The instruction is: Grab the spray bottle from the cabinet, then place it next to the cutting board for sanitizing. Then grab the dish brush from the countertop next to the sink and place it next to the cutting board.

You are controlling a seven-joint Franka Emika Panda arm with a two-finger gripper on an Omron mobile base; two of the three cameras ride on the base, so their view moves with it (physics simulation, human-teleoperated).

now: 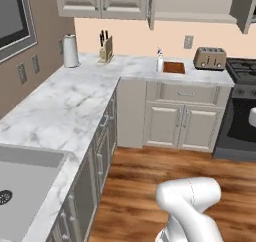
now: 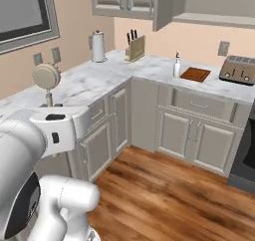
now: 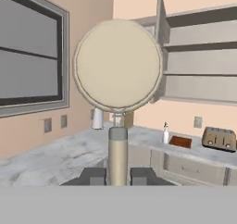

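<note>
Pincer (image 3: 117, 176) closed on the dish brush (image 3: 117, 65): thin beige handle clamped between the two fingertips, round pale head standing upright above them. In the right base view the dish brush (image 2: 47, 77) is raised above the marble tabletop (image 2: 89, 80) at the left. Spray bottle (image 1: 160, 62) stands on the tabletop (image 1: 65, 106), touching or just beside the left edge of the cutting board (image 1: 174, 67). Toaster (image 1: 210, 58) sits right of the board. Cabinet (image 3: 199, 56) door open, shelves visible. Sink (image 1: 20, 186) at lower left.
</note>
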